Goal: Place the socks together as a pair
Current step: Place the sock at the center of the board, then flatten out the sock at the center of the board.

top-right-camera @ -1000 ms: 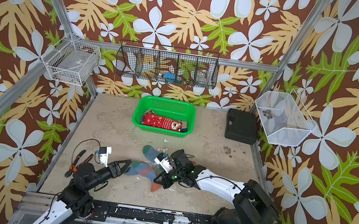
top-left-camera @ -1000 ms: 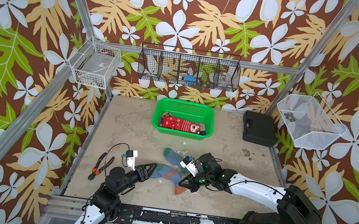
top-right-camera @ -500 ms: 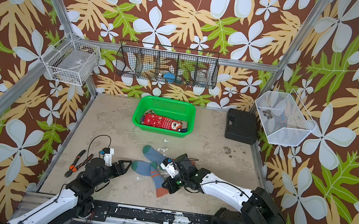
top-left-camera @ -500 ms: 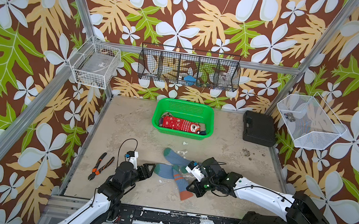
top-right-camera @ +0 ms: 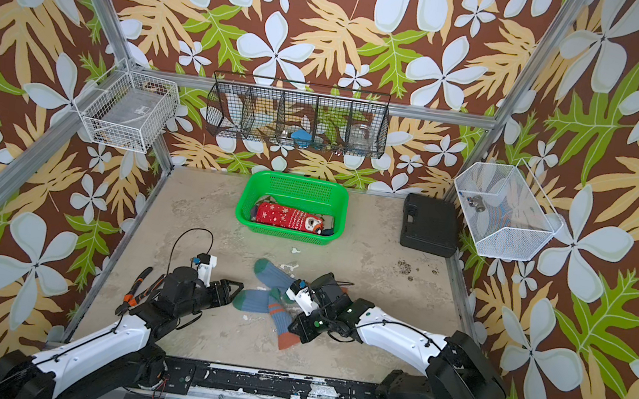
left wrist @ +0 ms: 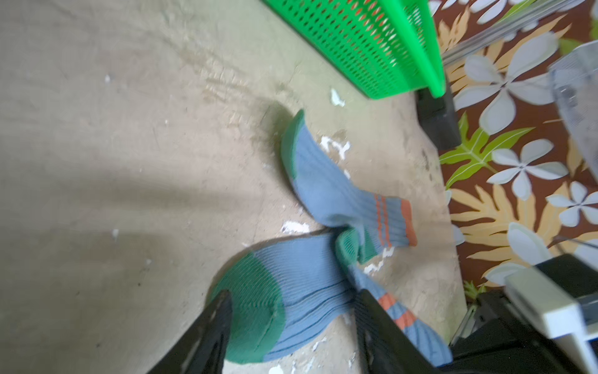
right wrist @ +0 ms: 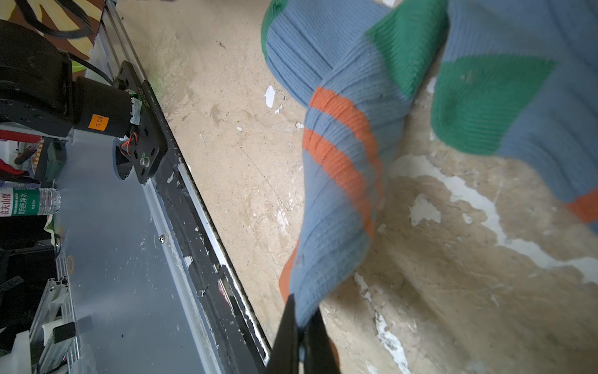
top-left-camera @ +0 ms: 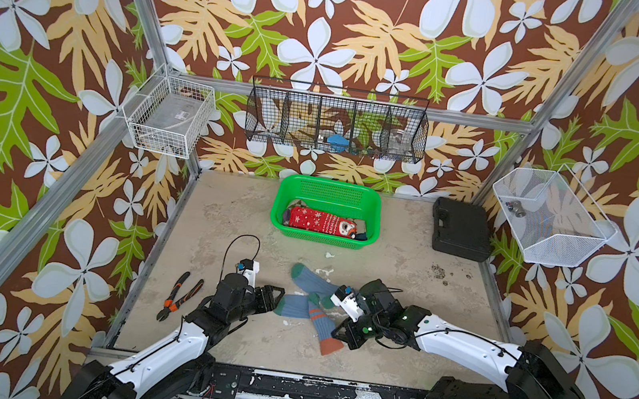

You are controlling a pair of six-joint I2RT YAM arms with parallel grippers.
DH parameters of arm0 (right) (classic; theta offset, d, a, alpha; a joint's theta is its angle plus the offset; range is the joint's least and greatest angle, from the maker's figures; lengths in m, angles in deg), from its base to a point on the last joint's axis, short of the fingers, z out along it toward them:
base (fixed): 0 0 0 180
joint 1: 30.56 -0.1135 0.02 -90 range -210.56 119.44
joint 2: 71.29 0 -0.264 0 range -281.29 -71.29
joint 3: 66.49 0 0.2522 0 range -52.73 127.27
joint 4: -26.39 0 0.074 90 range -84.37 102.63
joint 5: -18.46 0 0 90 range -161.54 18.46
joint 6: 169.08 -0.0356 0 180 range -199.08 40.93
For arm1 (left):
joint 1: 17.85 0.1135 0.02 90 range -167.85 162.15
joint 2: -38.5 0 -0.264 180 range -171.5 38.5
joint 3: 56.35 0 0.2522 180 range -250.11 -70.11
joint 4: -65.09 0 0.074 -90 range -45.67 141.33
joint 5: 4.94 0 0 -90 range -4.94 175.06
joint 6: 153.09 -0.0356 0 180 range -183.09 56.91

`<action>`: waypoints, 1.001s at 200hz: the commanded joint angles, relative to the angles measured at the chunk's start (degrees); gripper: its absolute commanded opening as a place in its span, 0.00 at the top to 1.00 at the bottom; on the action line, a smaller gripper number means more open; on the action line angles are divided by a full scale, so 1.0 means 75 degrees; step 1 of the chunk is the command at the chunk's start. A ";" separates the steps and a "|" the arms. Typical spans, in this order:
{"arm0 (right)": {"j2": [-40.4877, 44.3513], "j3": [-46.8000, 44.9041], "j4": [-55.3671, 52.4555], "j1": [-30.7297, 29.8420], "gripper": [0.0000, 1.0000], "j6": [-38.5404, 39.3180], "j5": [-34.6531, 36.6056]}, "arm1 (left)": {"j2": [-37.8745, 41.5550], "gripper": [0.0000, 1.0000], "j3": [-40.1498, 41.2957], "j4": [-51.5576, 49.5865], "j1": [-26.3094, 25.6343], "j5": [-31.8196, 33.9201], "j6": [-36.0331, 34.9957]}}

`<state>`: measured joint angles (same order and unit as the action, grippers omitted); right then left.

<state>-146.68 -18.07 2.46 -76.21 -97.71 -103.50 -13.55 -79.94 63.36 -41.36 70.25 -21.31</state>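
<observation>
Left jaws stand released in both top views, low over the table [top-left-camera: 248, 216], their tips just at the green toe of the near sock [top-left-camera: 295, 307]. Right jaws are clenched on the leg of this same sock, close to its orange cuff, near the front edge of the table. The near sock bends at the heel, and there the far sock [top-left-camera: 313, 281], of the same blue-grey colour, touches it; its own green toe lies on the side of the green basket [top-left-camera: 329, 193]. In the basket lies a red snowflake sock [top-left-camera: 319, 221], and what is under it is mostly hidden. Black and orange pliers [top-left-camera: 179, 295] lie at the outer side of the left arm [top-left-camera: 181, 342], and a black case [top-left-camera: 458, 229] stands in the far corner on the robot's right. In the left wrist view the two black fingers [left wrist: 213, 327] are well apart: one lies over the green toe of the near sock [left wrist: 304, 291], the other crosses its leg by the orange stripes. The far sock [left wrist: 323, 181] lies flat beyond it, toward the basket [left wrist: 372, 42]. In the right wrist view the fingers [right wrist: 286, 336] are closed together with the leg of the near sock [right wrist: 336, 194] pinched between them, and the heel of the far sock [right wrist: 485, 107] lies just beside this leg on the table [right wrist: 242, 162].
</observation>
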 commanded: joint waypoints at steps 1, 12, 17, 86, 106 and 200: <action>0.0127 0.0055 0.0114 0.0140 1.00 0.0104 -0.0189 | -0.0211 0.38 0.0015 -0.0210 -0.0108 0.0279 -0.0329; 0.0179 0.0044 0.0160 0.0261 1.00 0.0101 -0.0217 | -0.0337 0.38 -0.0002 -0.0209 -0.0195 0.0318 -0.0356; 0.0208 0.0033 0.0201 0.0311 1.00 0.0104 -0.0435 | -0.0406 0.38 -0.0018 -0.0209 -0.0252 0.0349 -0.0351; -0.0598 0.1965 0.0947 0.1363 1.00 -0.0152 -0.2595 | 0.0978 0.44 -0.0131 -0.0661 -0.0780 0.1778 -0.0042; -0.1446 0.3358 0.0843 0.1373 1.00 -0.0224 -0.3120 | 0.2183 0.44 -0.0256 -0.1181 -0.0780 0.2637 0.0084; -0.3040 0.5580 -0.0355 -0.0154 1.00 0.0588 -0.3760 | 0.5628 0.50 -0.0474 -0.2738 -0.0780 0.4994 0.0241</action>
<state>-171.56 32.79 3.94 -77.46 -97.86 -132.09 23.76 -83.00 47.06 -47.20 101.68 -19.87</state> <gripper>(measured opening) 0.049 0.507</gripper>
